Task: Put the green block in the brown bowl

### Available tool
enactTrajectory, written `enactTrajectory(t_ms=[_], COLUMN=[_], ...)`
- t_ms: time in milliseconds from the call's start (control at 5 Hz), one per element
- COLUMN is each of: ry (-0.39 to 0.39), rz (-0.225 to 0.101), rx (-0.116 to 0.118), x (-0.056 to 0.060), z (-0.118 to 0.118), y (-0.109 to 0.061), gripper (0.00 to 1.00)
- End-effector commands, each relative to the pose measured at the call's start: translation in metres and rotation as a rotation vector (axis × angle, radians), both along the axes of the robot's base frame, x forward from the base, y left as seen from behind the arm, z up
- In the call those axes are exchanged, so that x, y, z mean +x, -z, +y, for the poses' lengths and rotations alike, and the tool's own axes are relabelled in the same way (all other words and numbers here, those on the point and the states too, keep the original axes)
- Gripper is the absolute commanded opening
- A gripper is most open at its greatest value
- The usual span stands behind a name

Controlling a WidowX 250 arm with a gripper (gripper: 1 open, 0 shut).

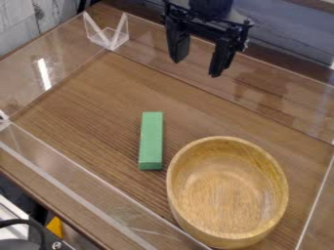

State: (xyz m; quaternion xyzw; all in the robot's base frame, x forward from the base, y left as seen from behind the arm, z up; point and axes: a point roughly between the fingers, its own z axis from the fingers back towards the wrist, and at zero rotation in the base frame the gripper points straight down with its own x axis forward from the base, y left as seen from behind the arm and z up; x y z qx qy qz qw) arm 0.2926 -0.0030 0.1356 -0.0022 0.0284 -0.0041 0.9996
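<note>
Table: a wooden top (81, 109) with visible grain, lighter brown along its left and lower-left edge, filling most of the frame
Lower centre, left of the bowl: a green block (151, 141), lying flat, its long side running up and down the frame
Lower right: a round brown bowl (228, 191), upright, just beside the block
Upper left: a small clear, angular object (107, 32), near the table's far edge

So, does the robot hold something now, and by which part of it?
Nothing is held; the black end effector is open above the wooden table, away from the green rectangular block.
</note>
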Motion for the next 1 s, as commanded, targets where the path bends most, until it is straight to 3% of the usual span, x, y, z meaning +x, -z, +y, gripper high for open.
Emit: enactTrajectory(t_ms=[0, 200, 400, 600, 800], ry=[-0.044, -0.115, -0.205, -0.344, -0.388], rz=[0.007, 0.042, 0.047, 0.009, -0.016], rx=[-0.003, -0.010, -0.011, -0.013, -0.018], x=[-0.006, -0.031, -0.065, -0.091, -0.092], z=[0.003, 0.012, 0.036, 0.053, 0.042], y=[0.003, 0.017, 0.034, 0.048, 0.057], gripper=[1.00, 1.00, 1.00, 1.00, 1.00])
